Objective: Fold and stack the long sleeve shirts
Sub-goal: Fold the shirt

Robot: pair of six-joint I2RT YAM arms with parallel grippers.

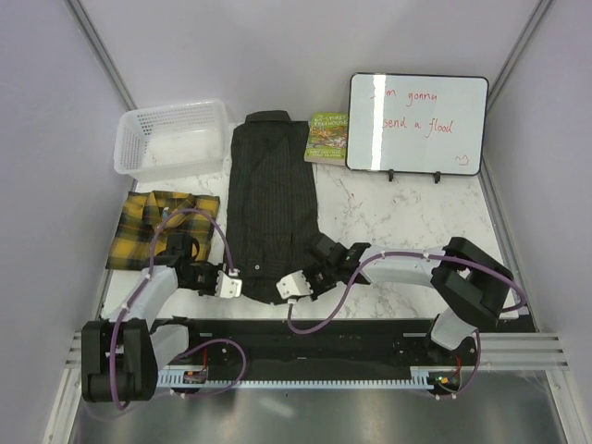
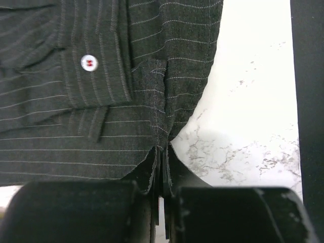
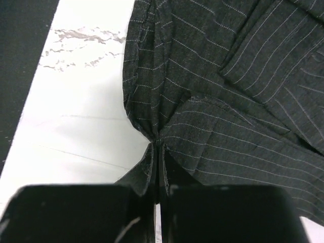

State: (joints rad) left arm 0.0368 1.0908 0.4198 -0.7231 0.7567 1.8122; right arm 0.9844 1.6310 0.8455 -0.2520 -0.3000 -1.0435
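The dark pinstriped shirt [image 1: 270,199] lies lengthwise on the marble table [image 1: 388,217], collar at the far end, sleeves folded in. My left gripper [image 1: 237,283] is shut on its near hem at the left corner; the wrist view shows the cloth [image 2: 101,101] pinched between the jaws. My right gripper [image 1: 298,287] is shut on the near hem at the right corner, with the cloth [image 3: 223,101] bunched at the jaws. The yellow-and-black plaid shirt [image 1: 162,227] lies folded at the left.
A white mesh basket [image 1: 172,139] stands at the far left. A green book [image 1: 326,136] and a whiteboard [image 1: 416,123] stand at the back. The black arm rail [image 1: 305,338] runs along the near edge.
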